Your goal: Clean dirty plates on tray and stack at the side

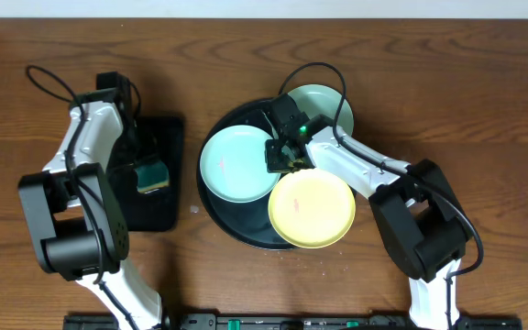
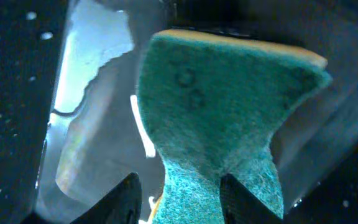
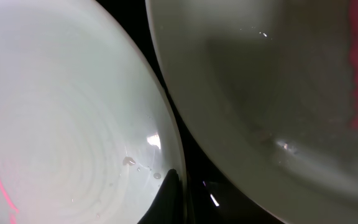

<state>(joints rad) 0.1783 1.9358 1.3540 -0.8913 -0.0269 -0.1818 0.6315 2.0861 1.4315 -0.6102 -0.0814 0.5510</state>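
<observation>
My left hand (image 1: pixel 151 174) is closing on a green scouring sponge (image 2: pixel 229 112); my right hand (image 1: pixel 280 158) hangs low, arm bent inward.

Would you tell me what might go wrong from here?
The right hand sits in the tight gap among the blue plate, the mint plate and the yellow plate; grasping there may shove a rim rather than grip it. That yellow plate overhangs the rim of the round tray, so a bump could tip it off. The left hand is closing on the sponge near one end; it may slip.
</observation>
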